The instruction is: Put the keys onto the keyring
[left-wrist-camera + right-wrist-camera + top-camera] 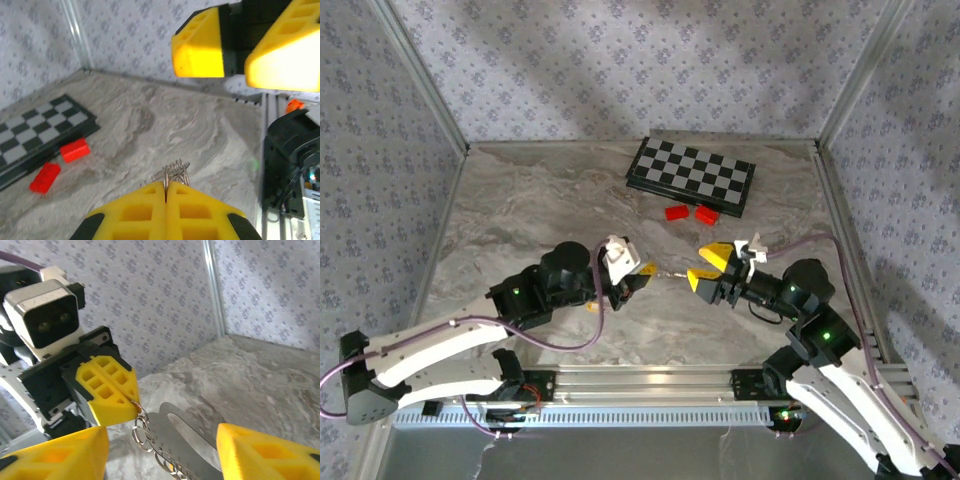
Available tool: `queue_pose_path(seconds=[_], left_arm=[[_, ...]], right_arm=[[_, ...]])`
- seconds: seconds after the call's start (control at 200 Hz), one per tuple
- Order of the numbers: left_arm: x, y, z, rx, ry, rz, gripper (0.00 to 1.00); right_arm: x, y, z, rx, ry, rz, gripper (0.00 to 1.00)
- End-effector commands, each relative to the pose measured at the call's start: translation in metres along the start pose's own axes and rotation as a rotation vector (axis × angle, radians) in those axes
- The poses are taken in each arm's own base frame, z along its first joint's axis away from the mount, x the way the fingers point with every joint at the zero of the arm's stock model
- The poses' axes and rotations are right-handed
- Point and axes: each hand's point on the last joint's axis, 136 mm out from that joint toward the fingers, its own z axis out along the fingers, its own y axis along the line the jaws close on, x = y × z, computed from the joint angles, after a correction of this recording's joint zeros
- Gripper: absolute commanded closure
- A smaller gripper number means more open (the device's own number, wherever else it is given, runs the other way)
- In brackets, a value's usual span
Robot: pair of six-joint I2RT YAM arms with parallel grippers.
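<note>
The left gripper (640, 279) reaches in from the left, high above the grey stone-look table (520, 210). Its two yellow fingers (135, 217) are pressed tight together. They pinch the small silver wire keyring (175, 171) at their tips. The keyring sticks out to the right, up in the air between the two arms.

From the right wrist, a flat silver metal key with a long slot (172, 427) sits right against the loops of the keyring. I cannot tell if the key is already threaded on or only touching.

Farther back on the table lie two red plastic blocks (677, 212). Just behind them is a black and white checkered board (692, 175). Nothing is touching them.

On the right, the right gripper (706, 268) faces the left one, very near. Its yellow fingers (270, 452) are partly open, one on each side of the key, and they hold nothing.

I think the step in hand is getting this key onto the ring. For the next move, the right gripper would need to close on the flat sides of the key. Then it would need to push or turn the key so the wire slides through the hole, while the left one holds the ring firm. The ring is thin and springy, so the push should be slow and gentle.
</note>
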Motion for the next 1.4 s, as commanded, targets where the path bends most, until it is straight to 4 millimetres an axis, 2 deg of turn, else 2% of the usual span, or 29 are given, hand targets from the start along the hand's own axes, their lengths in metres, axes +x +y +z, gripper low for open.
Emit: queue_pose_path(seconds=[0.0, 0.355, 0.51, 0.93, 1.084, 1.259, 1.394], left_arm=[[-0.036, -0.021, -0.012, 0.109, -0.153, 0.04, 1.0], [-0.045, -0.037, -0.03, 0.194, -0.196, 0.051, 1.0], [-0.043, -0.039, -0.032, 0.205, -0.162, 0.069, 1.0], [-0.042, -0.027, -0.028, 0.13, -0.153, 0.091, 1.0], [-0.04, -0.018, -0.027, 0.08, -0.148, 0.095, 1.0], [-0.037, -0.008, -0.028, 0.018, -0.14, 0.109, 1.0], [-0.037, -0.007, -0.03, 0.007, -0.145, 0.117, 1.0]], right_arm=[[-0.019, 0.014, -0.001, -0.035, -0.018, -0.075, 0.49], [-0.008, 0.028, 0.008, -0.072, 0.05, -0.201, 0.67], [0.0, 0.035, 0.013, -0.102, 0.087, -0.234, 0.67], [0.033, 0.051, 0.035, -0.152, 0.191, -0.274, 0.71], [0.039, 0.06, 0.038, -0.18, 0.209, -0.284, 0.75], [0.044, 0.059, 0.039, -0.158, 0.218, -0.29, 0.76], [0.046, 0.062, 0.039, -0.162, 0.217, -0.283, 0.72]])
